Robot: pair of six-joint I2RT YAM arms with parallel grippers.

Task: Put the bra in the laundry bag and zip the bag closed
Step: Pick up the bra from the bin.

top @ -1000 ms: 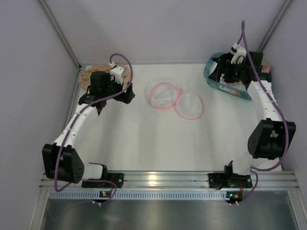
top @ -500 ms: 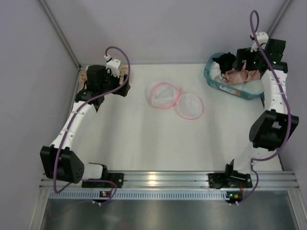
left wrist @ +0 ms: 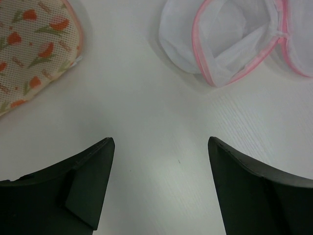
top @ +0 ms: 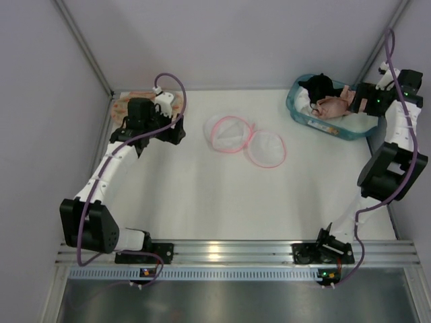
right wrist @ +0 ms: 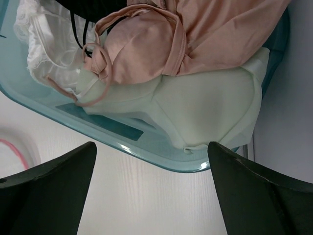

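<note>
Lying in teal basket (right wrist: pixel 146 157), bra (right wrist: pixel 142 49) (basket label (right wrist: pixel 100 121) illegible); laundry bag (left wrist: pixel 230 44) unzipped.

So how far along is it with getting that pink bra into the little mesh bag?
Barely begun. Done: the laundry bag lies unzipped, both halves spread open. In hand: the right claw hovers open at the teal basket, where the bra lies ungripped among other garments; the left claw is open near the bag. Left: grab the bra, tuck it in, zip it shut.
</note>
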